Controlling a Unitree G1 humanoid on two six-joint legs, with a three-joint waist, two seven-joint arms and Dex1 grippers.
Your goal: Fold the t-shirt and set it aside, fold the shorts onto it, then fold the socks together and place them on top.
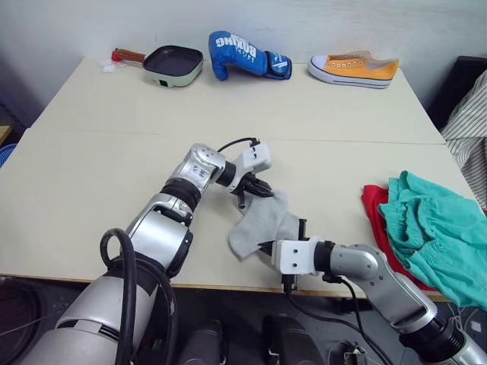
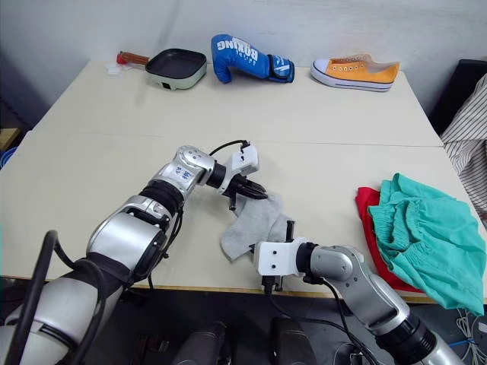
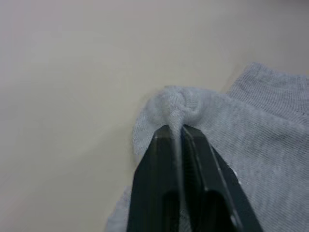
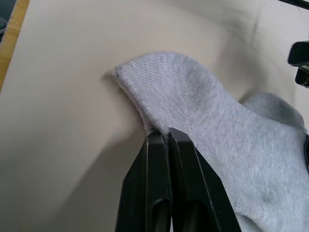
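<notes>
Left eye view showed the socks (image 1: 262, 222) lying grey and bunched near the front edge of the table (image 1: 99, 152), stretched between my two grippers. My left gripper (image 1: 255, 190) was pinched tight on a small gathered fold at the far end of them, the knit squeezed up between the jaws. My right gripper (image 1: 262, 247) was clamped on the near end, its jaws together with a rounded edge of sock caught between them. So the socks' long axis ran roughly from the far grip toward the near one, slanting a little to my left as it came to the front edge.

The teal-green shorts (image 1: 430, 232) lay crumpled on the red t-shirt (image 1: 374, 209), well apart to my right, near the right end of the table. That pile lay on my right arm's side, so I judged the right arm the nearer one to carry the socks there once the two ends were brought together. The shorts looked loosely heaped, so the landing surface seemed uneven.
</notes>
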